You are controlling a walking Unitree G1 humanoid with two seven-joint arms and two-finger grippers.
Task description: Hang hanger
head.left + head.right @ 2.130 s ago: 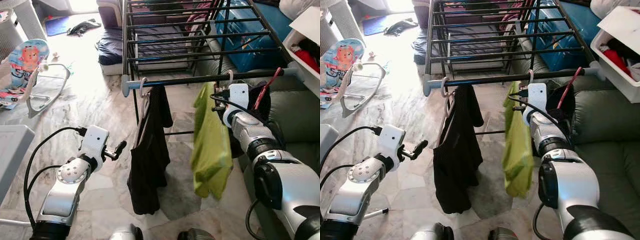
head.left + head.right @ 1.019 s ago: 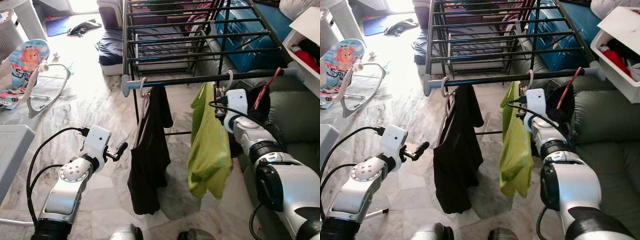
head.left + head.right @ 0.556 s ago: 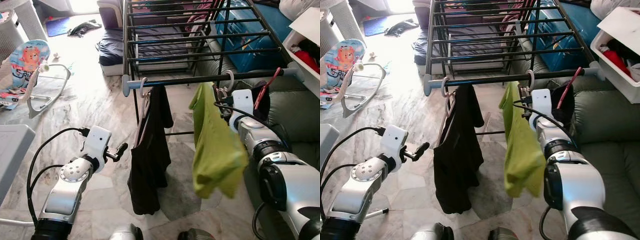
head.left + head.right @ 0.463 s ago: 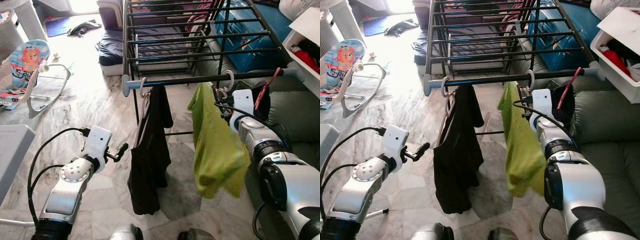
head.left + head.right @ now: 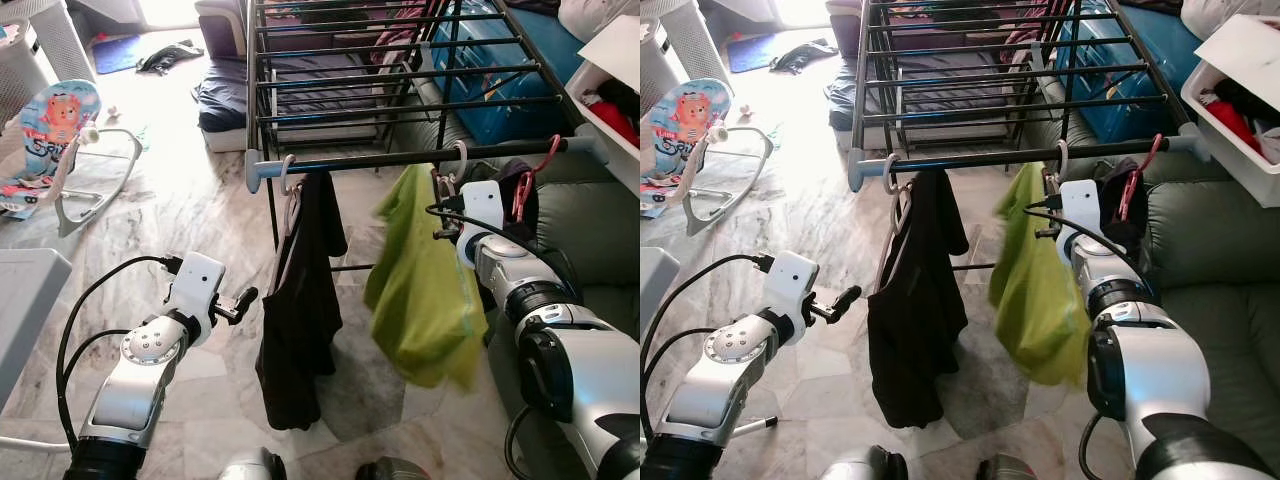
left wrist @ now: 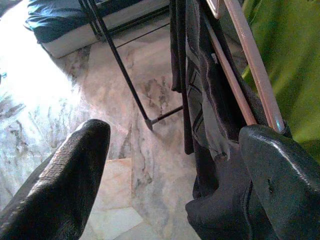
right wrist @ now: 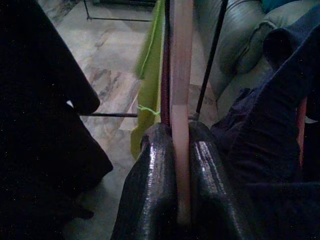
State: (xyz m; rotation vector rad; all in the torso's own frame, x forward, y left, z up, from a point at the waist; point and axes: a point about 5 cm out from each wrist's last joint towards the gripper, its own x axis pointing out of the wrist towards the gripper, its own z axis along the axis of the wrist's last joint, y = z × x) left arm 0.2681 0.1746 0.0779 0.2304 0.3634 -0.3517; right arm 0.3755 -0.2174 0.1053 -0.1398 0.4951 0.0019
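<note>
Green shirt (image 5: pixel 425 290) is now swung leftward under the rail (image 5: pixel 420 157); its hanger (image 7: pixel 180 100) stays pinched by the right gripper (image 7: pixel 180 165), hook (image 5: pixel 460 158) seemingly seated.

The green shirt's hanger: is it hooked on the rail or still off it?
Hooked: the hanger's hook loops over the drying rack's front rail, while the right gripper clamps it.

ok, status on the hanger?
Right pincer shut on the pink hanger, its hook over the rack's front bar. Green shirt blurred. Left pincer open, beside the black garment.
</note>
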